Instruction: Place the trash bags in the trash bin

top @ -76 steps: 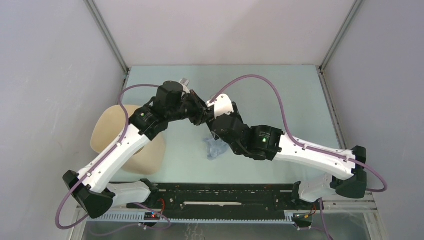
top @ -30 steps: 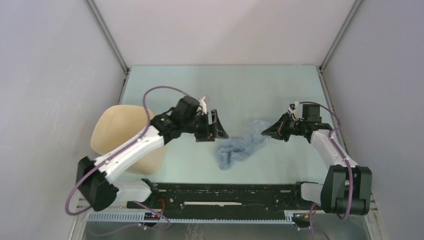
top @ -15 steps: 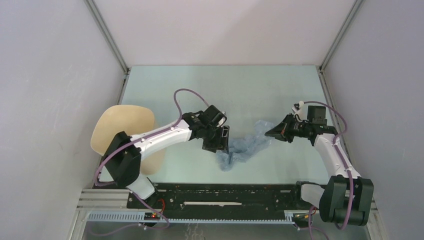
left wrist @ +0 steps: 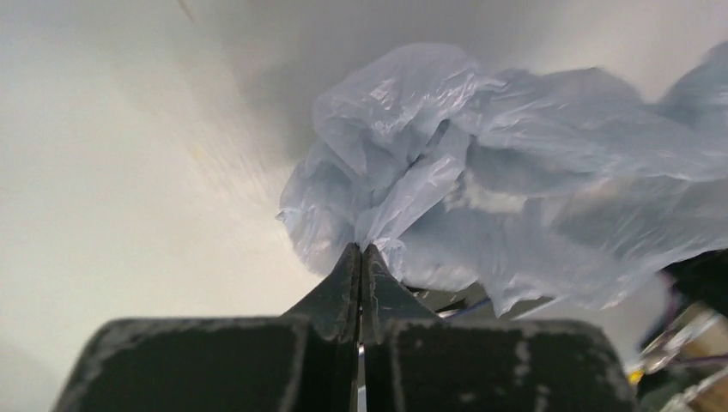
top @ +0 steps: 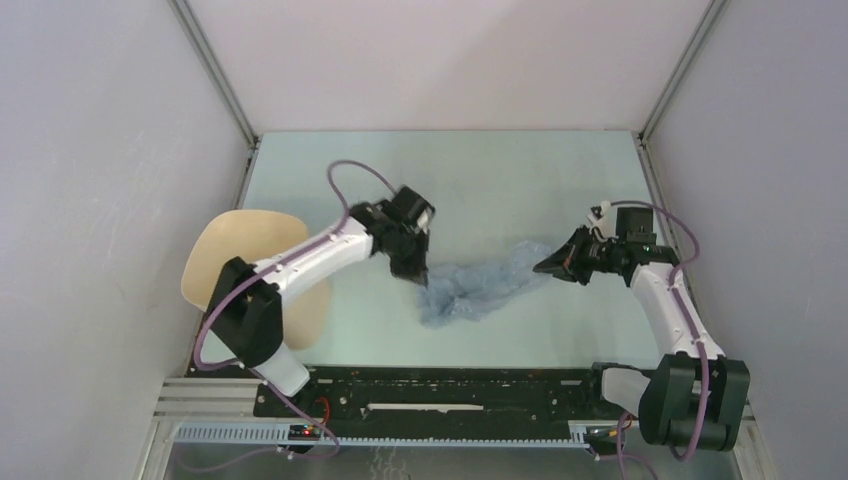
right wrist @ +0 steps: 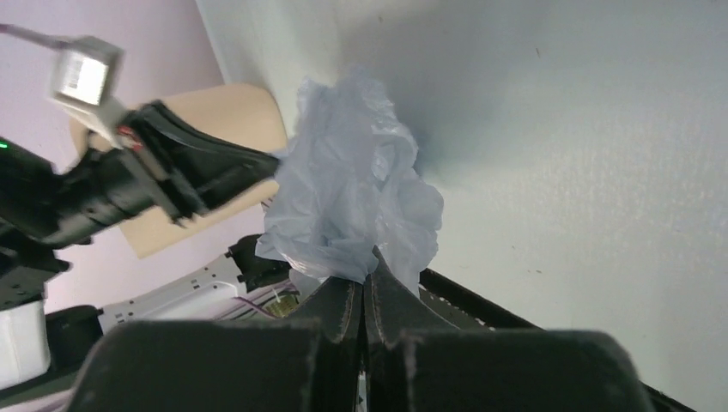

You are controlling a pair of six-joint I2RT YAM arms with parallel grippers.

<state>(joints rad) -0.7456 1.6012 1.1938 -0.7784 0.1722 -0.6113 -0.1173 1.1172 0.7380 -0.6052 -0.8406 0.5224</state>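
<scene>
Bag: the trash bag (top: 478, 290) is a crumpled pale blue strip in the middle of the table (top: 500, 175), strung between the two grippers and well apart from the bin.
Left gripper: the left gripper (top: 420, 274) has its fingers pressed flat together, with a fold of film pinched at the very tips.
Right gripper: same deal on the right gripper (top: 546, 268), fingers closed tight on the bag's other end.
Top view only: this is the only angle that gives you both arms, the whole bag and the bin at once. You can't really judge from it how much of the bag touches the table.
Left wrist only: up close, the left gripper (left wrist: 360, 254) tips meet right where the bag (left wrist: 481, 163) bunches up. The film is glossy and very wrinkly.
Right wrist only: looks down the bag (right wrist: 348, 189) from the right gripper (right wrist: 367, 268), with the left arm (right wrist: 129, 184) and the tan bin (right wrist: 245, 116) behind it.
Bin: the trash bin (top: 215, 255) sits at the table's left edge, against the side wall (top: 100, 200).
In the way: the left arm lies across the bin's near right corner, so part of the bin is hidden from above.
Edges and room: a black rail (top: 440, 390) runs along the near edge. There's a wide stretch of table between the bag and the far wall.
</scene>
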